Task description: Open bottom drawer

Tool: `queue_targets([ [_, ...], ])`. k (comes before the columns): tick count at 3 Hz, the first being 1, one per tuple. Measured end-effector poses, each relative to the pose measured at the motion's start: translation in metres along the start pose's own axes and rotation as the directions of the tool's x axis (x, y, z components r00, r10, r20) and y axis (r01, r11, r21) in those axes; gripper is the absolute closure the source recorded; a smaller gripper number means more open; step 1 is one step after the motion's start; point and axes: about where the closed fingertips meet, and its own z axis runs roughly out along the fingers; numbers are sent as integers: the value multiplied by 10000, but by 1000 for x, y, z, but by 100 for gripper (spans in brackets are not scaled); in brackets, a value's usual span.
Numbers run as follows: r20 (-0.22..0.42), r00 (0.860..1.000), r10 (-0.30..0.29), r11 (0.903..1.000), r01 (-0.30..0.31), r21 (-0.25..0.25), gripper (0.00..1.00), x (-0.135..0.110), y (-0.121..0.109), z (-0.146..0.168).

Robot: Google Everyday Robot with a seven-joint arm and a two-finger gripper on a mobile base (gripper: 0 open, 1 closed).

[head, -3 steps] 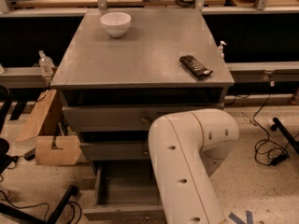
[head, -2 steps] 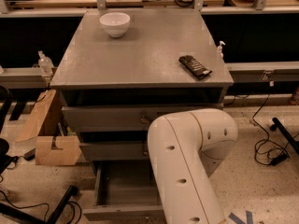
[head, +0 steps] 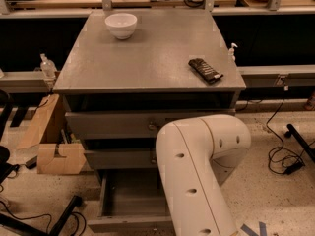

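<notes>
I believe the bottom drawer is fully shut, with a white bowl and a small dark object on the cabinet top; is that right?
Not quite: the camera view shows the bottom drawer pulled out, its grey tray exposed. The white bowl and small dark object do sit on the cabinet top. The gripper is not in view; only the white arm shows.

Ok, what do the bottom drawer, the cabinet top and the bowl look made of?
Bottom drawer: grey, matte, flat panels, probably painted wood or laminate; metal cannot be ruled out. Cabinet top: same grey, with a slight sheen from the lights. Bowl: white and glossy, likely ceramic or hard plastic. The end effector is hidden behind the white arm.
</notes>
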Motion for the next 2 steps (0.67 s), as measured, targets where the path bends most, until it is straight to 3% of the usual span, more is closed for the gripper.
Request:
queue_targets([
  [2,0,10000,0,10000,0,-1,100,0,0,0],
])
